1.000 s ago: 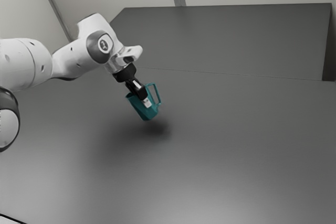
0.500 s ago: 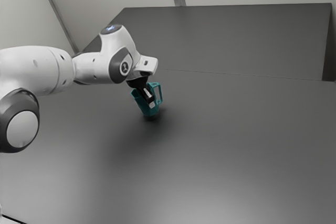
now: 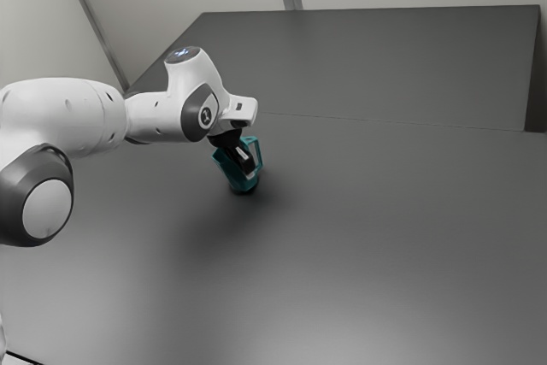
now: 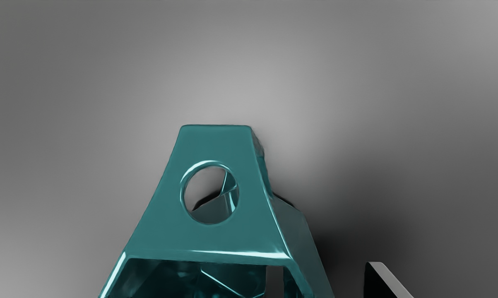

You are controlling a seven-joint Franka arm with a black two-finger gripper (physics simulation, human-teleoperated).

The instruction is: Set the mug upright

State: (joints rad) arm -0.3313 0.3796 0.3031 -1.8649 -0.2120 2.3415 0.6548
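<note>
Grey surface [image 3: 359,245] runs wide, near to far; soft dark shadow below the mug, spreading toward the exterior view's left and near side. White arm [image 3: 85,113] enters from the exterior view's left, wrist bent down over the work. Black gripper [image 3: 243,160] points down and toward the exterior view's right, right at the mug; whether it pinches the mug or stands spread, cannot tell. Teal mug [image 3: 244,182] sits low over the shadow, tilted, not upright: mouth side leans to the exterior view's left, handle [image 3: 260,153] to the right. Base contact unclear. Wrist view: flat teal face narrows away from an open hollow; round hole [image 4: 209,194] through it.
</note>
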